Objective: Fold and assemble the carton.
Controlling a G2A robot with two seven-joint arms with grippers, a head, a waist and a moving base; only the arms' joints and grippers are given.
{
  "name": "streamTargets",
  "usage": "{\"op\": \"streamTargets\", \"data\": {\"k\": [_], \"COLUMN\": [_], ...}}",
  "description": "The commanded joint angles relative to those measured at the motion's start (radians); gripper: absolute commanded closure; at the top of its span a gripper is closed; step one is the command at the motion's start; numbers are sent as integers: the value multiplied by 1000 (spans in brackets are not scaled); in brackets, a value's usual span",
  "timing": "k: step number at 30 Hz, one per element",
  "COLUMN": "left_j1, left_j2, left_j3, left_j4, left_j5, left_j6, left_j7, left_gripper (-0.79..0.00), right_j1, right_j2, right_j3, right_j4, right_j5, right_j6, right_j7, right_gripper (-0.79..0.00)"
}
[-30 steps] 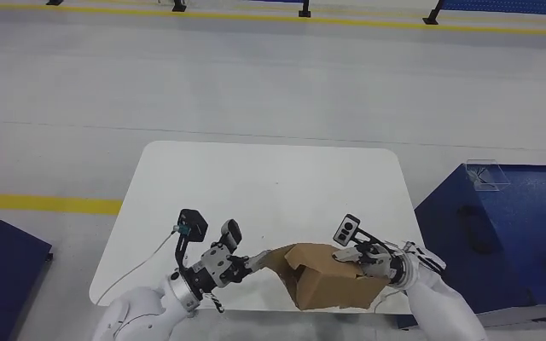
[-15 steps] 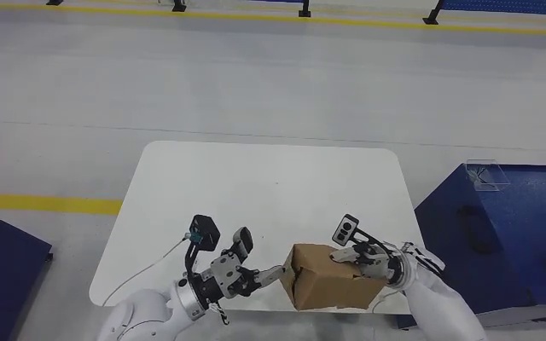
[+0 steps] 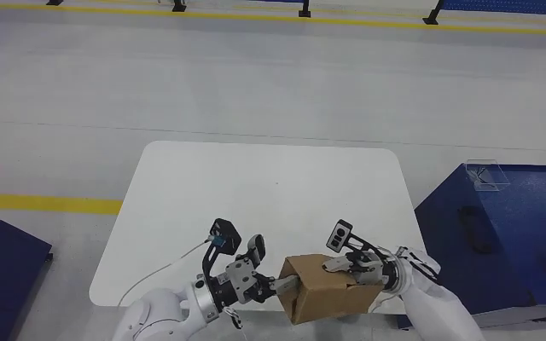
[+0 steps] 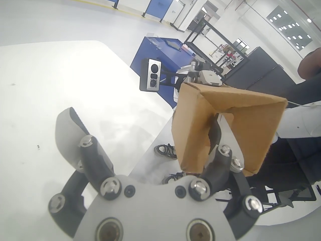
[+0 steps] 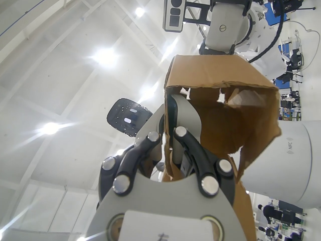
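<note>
Top view shows the brown carton [image 3: 328, 290] at the near edge of the white tabletop [image 3: 256, 187], right of the middle, with its near part hanging past that edge. It sits between the two arms, its ends facing left and right. The left pincer [image 3: 275, 287] is at the carton's left end. In the left wrist view its fingers are spread wide and released: one finger is tucked inside the carton behind a folded end flap, and the other is free over the tabletop, well apart from the cardboard. The right pincer [image 3: 351, 264] is at the far, upper edge of the carton's right end. In the right wrist view it is clenched on a carton wall, with one finger inside the open end and the other outside against the same wall. The edge of that open end is ragged, with a flap bent inward
</note>
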Motion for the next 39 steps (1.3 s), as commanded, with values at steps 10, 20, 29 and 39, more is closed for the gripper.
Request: {"op": "streamTargets", "data": {"k": [10,20,29,39], "left_j1": [-39,46,96,96], "left_j2": [-6,13,19,19], "left_j3": [18,-128,-206,-206], "left_j4": [36,-13,3,3], "left_j5": [-24,-76,-86,-86], "left_j6": [26,-11,-23,-23], "left_j7": [17,56,122,122], "left_gripper": [-785,-785,-785,-785], "right_j1": [4,22,23,53], "right_j2": [0,1,1,-9], "right_j3": [-2,20,21,53], "right_j4": [7,34,39,-1], "right_j5": [25,57,69,380], "right_j6": [5,19,39,335], "right_j7": [-7,-19,-29,-415], "right_gripper": [0,0,0,0]}}
